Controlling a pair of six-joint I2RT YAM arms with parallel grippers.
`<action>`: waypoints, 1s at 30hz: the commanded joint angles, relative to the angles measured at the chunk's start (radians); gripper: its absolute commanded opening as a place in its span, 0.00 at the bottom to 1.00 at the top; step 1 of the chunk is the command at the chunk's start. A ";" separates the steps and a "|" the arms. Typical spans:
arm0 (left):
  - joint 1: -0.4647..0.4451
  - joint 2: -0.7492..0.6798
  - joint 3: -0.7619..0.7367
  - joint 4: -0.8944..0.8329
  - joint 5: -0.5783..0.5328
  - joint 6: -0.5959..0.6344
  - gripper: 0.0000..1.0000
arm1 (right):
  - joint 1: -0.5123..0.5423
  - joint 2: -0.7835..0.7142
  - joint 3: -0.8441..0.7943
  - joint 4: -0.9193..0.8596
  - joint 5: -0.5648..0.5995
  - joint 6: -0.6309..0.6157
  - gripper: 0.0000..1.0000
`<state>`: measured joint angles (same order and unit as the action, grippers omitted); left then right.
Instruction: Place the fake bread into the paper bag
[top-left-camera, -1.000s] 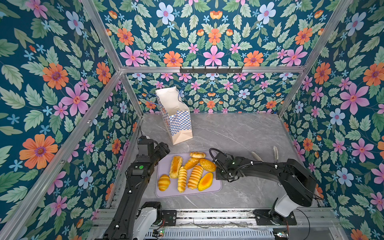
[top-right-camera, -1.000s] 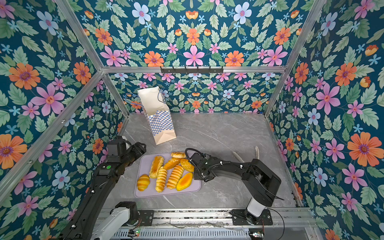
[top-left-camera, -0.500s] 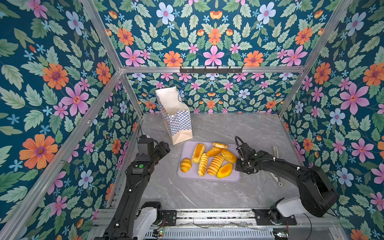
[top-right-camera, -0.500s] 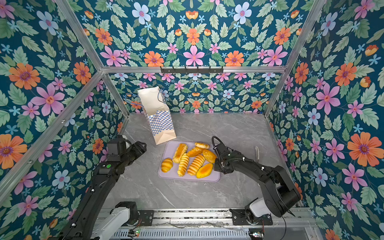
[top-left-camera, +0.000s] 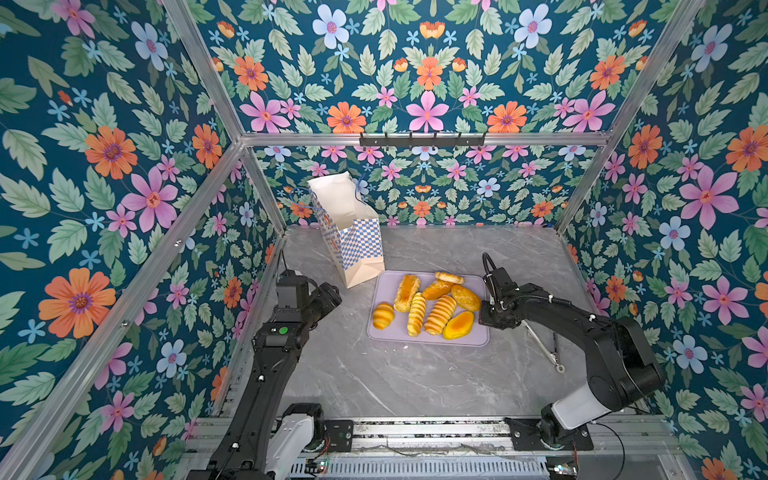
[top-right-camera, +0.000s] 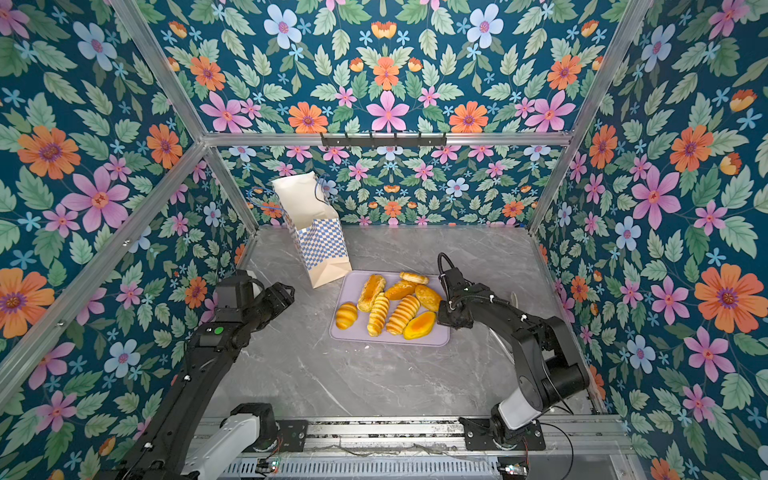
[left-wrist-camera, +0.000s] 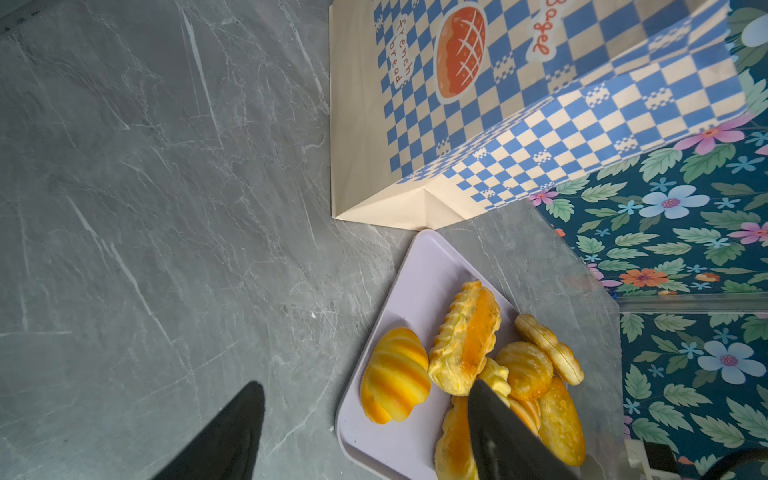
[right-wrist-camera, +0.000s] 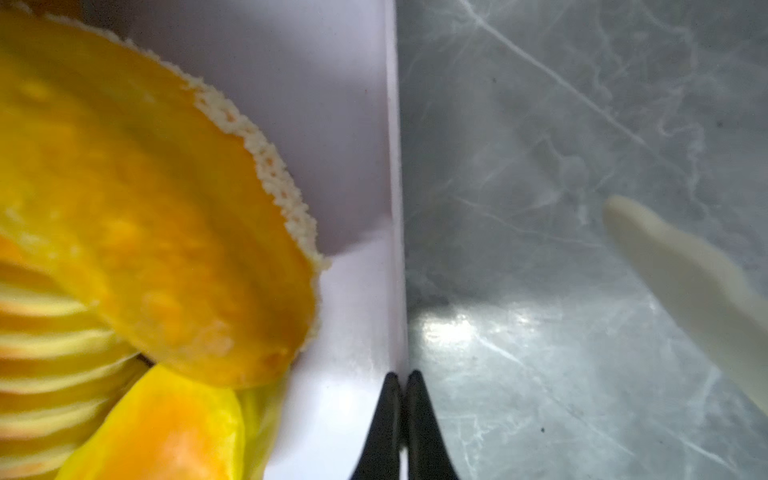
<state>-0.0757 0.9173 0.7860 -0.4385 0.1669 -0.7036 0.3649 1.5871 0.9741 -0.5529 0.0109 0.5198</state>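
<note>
Several glossy golden pieces of fake bread (top-left-camera: 424, 305) (top-right-camera: 390, 307) lie on a lilac tray (top-left-camera: 473, 337) (top-right-camera: 434, 338) mid-table. The tray's back left corner touches the foot of the upright, open paper bag (top-left-camera: 353, 237) (top-right-camera: 318, 239). My right gripper (top-left-camera: 484, 316) (right-wrist-camera: 401, 374) is shut on the tray's right rim (right-wrist-camera: 392, 208), beside an oval bun (right-wrist-camera: 145, 228). My left gripper (top-left-camera: 328, 297) (left-wrist-camera: 366, 384) hangs open and empty left of the tray. In the left wrist view it looks at the bag (left-wrist-camera: 457, 104), the tray (left-wrist-camera: 419, 282) and a striped bun (left-wrist-camera: 395, 374).
Metal tongs (top-left-camera: 540, 343) with a white tip (right-wrist-camera: 685, 270) lie on the grey table right of the tray, under my right arm. Flowered walls close in the back and both sides.
My right gripper has dragged the tray of bread away from the front edge and to the right, up against the bag's foot. The left arm has stayed still.
</note>
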 joint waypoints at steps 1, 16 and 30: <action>0.001 -0.002 0.008 0.010 0.003 0.008 0.78 | 0.000 0.023 0.038 -0.003 0.009 -0.004 0.04; 0.001 0.067 0.181 -0.079 -0.100 0.117 0.79 | 0.037 -0.191 0.020 -0.083 -0.046 0.017 0.33; -0.015 0.594 0.827 -0.306 -0.216 0.297 0.78 | 0.239 -0.370 0.140 -0.179 -0.002 0.072 0.54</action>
<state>-0.0853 1.4345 1.5166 -0.6598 -0.0132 -0.4633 0.5797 1.2304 1.1023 -0.6956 -0.0177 0.5690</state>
